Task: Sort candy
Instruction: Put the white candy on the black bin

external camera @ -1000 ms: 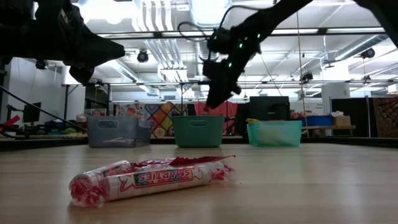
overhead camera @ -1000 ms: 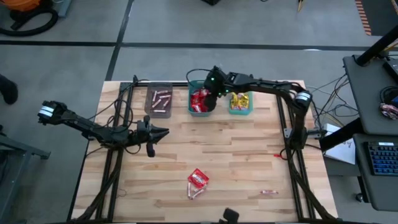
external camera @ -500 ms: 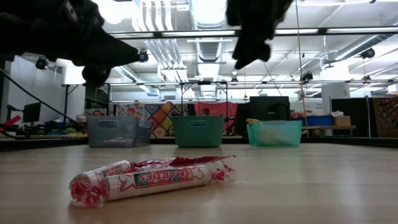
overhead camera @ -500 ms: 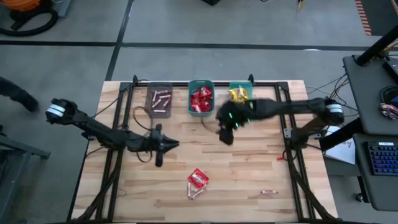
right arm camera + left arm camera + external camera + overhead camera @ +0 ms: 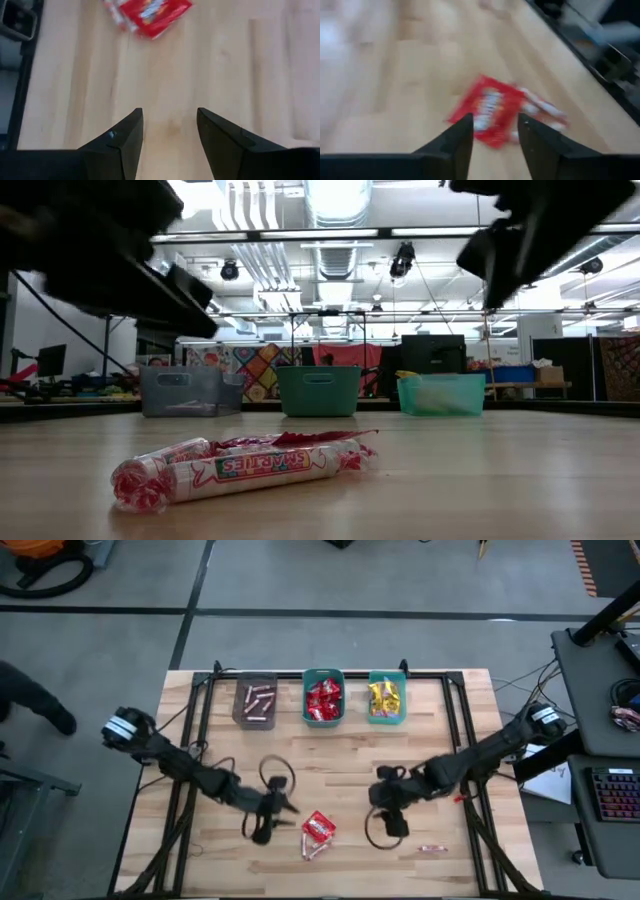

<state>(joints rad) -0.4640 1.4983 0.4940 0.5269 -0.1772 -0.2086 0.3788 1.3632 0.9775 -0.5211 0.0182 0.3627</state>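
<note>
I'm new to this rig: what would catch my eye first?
The red packet lying over pink sticks on the near part of the table, with the left pincer and right pincer flanking it, both open. Behind stand three bins along the far edge.

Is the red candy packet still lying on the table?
Yes, the red candy packet lies flat on the wooden table, with no jaws holding it.

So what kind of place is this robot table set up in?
Probably a robotics lab or workshop in an industrial building: exposed ceiling ducts overhead, a bare concrete floor around the wooden table, and a side desk with a keyboard.
</note>
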